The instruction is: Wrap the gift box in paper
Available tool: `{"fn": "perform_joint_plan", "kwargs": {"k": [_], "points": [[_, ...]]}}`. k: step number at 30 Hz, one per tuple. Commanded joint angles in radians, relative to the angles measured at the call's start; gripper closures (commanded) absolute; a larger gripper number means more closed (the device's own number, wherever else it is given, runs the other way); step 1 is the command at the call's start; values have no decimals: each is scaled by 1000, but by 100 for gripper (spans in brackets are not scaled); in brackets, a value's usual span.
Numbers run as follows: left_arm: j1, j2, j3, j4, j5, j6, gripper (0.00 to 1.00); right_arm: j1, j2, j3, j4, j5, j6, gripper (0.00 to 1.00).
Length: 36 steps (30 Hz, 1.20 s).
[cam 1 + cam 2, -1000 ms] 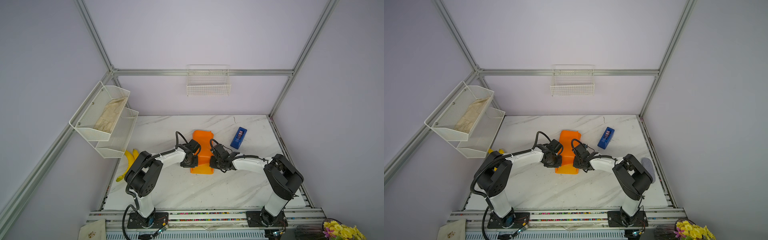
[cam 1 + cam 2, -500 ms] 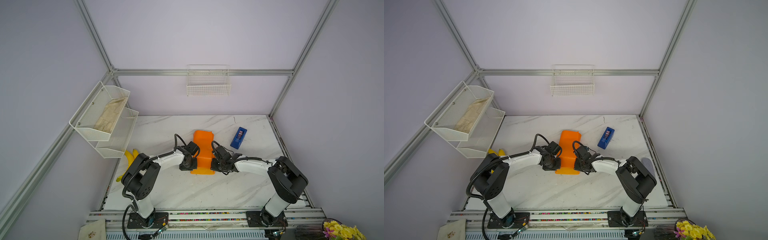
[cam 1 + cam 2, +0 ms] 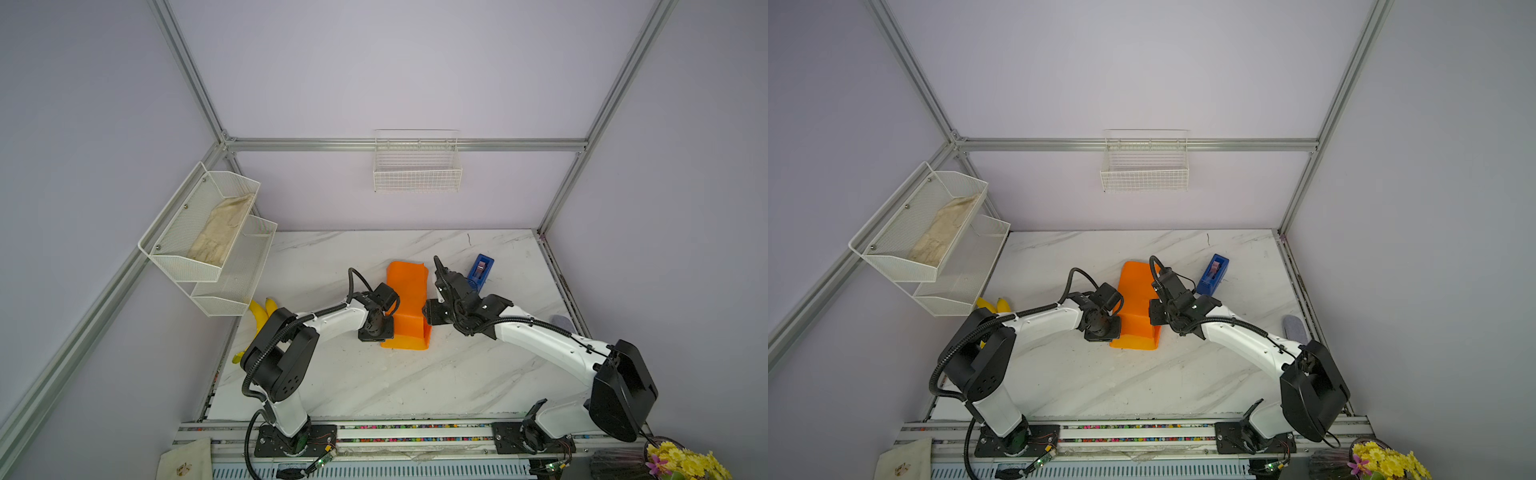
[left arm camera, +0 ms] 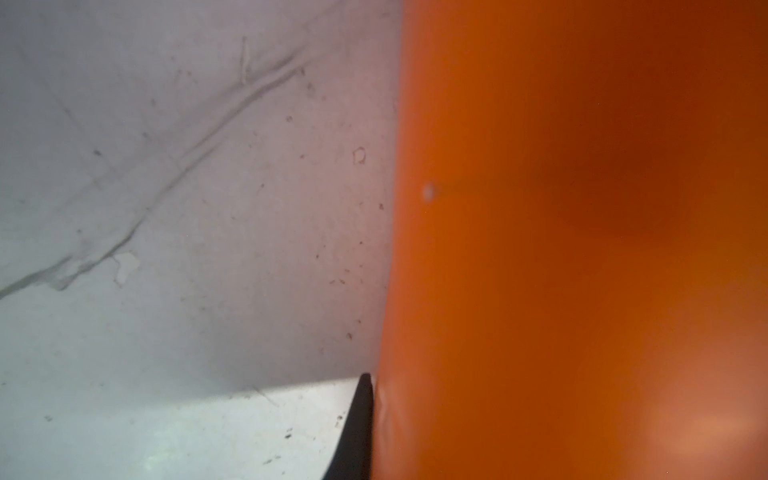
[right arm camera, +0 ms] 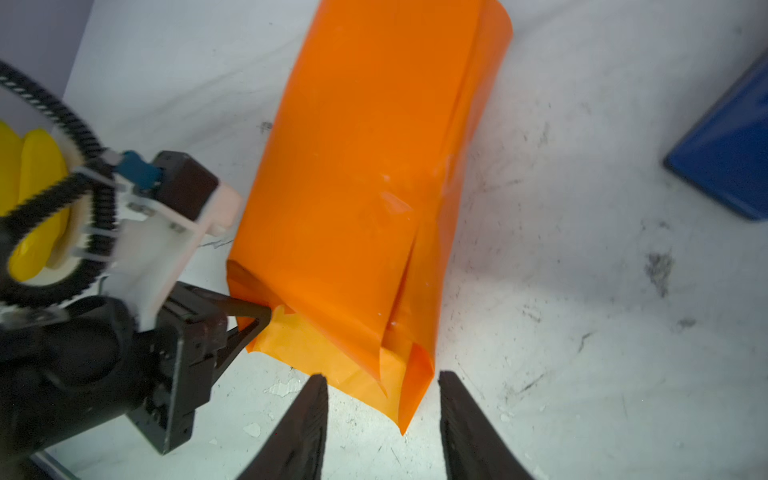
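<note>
**LEFT PINCER CLAMPED ON PAPER, RIGHT PINCER RELEASED**

Left gripper (image 5: 264,313): the fingers are closed to a point and pinch one near corner of the paper (image 5: 353,166) at its open end. In the left wrist view, one black finger (image 4: 357,432) lies against the orange sheet. The other finger is hidden behind it.

Right gripper (image 5: 381,375): the fingers are spread and hold nothing. The other near corner of the paper lies well below the fingertips, ungripped.

Paper: it is wrapped around the gift box as a long, raised sleeve with an overlapping seam along its right edge. It lies on the marble table (image 3: 374,382) between the two grippers, with its long axis running away from the arm bases.

Gift box: not visible in any view.

Surroundings: a blue tape dispenser (image 3: 480,272) stands near the tube's far end, apart from it. Bananas (image 3: 259,316) lie at the table's left edge.
</note>
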Motion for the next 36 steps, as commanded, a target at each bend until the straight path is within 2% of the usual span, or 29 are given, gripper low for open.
{"fn": "perform_joint_plan", "kwargs": {"k": [1, 4, 6, 11, 15, 18, 26, 36], "points": [[2, -33, -26, 21, 5, 25, 95, 5, 72, 57, 12, -87, -447, 51], [8, -38, -36, 40, 36, 30, 95, 5, 143, 100, -22, -122, -713, 49], [11, -42, -41, 42, 43, 31, 95, 5, 166, 108, -27, -131, -828, 47], [16, -57, -55, 46, 44, 31, 95, 5, 191, 102, 16, -151, -975, 36], [19, -60, -61, 45, 43, 32, 95, 5, 231, 108, 69, -139, -1050, 37], [21, -64, -65, 45, 44, 33, 95, 5, 262, 119, 60, -177, -1084, 37], [32, -83, -75, 46, 38, 38, 95, 1, 325, 114, 68, -212, -1140, 38], [48, -102, -83, 60, 55, 39, 94, 1, 269, 96, 49, -321, -1165, 35]]}}
